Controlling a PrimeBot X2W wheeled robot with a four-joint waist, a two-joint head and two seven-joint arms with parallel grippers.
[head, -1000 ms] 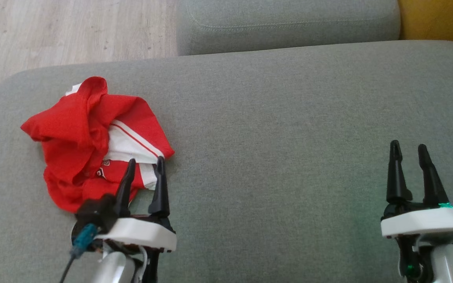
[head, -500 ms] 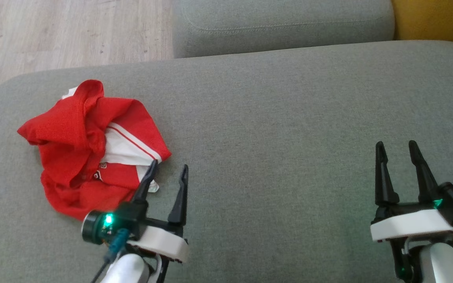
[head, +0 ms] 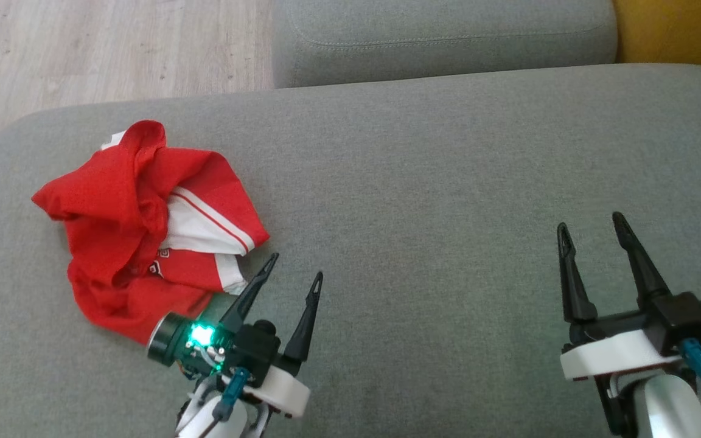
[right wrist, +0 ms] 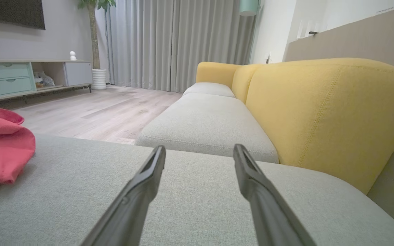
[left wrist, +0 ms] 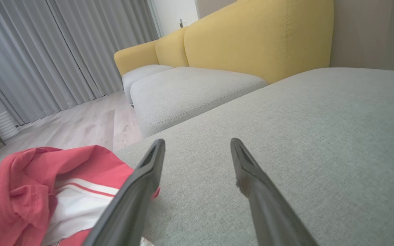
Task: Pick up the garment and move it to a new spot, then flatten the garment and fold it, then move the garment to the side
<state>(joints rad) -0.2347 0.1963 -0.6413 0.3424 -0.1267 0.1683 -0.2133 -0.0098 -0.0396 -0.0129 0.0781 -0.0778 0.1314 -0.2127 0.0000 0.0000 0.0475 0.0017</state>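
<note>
Cabinet: in the right wrist view a low cabinet (right wrist: 19, 77) is seen against the far wall. Its two teal drawers are shut. A few small items are lodged in its open compartment, too blurred to be named.

Pot: a white pot (right wrist: 98, 78) is stood on the floor (head: 83, 48) just beside the cabinet, and a plant's trunk rises out of it.

Left gripper: the left gripper (head: 297, 265) is spread wide and nothing is held between its two fingers. The fingers are angled up and to the right in the head view, low over the grey seat cushion (head: 423, 182).

Right gripper: the right gripper (head: 589, 220) is likewise parted and empty, with only bare cushion fabric seen between its fingers.

Garment: the garment (head: 125, 225), red with a white, red-striped panel, is left crumpled in a heap on the left part of the seat cushion, near its rounded corner.

Garment and left gripper: the heap lies to the left of the fingers and slightly ahead of them. Its white hem is just beside the tip of the nearer finger. In the left wrist view that finger is drawn across the garment's edge, and whether cloth is touched cannot be told.

Garment and right gripper: they are well apart, with the open cushion between them.

Backrest: a yellow backrest (right wrist: 320, 112) is seen on the right beyond the cushion.
</note>
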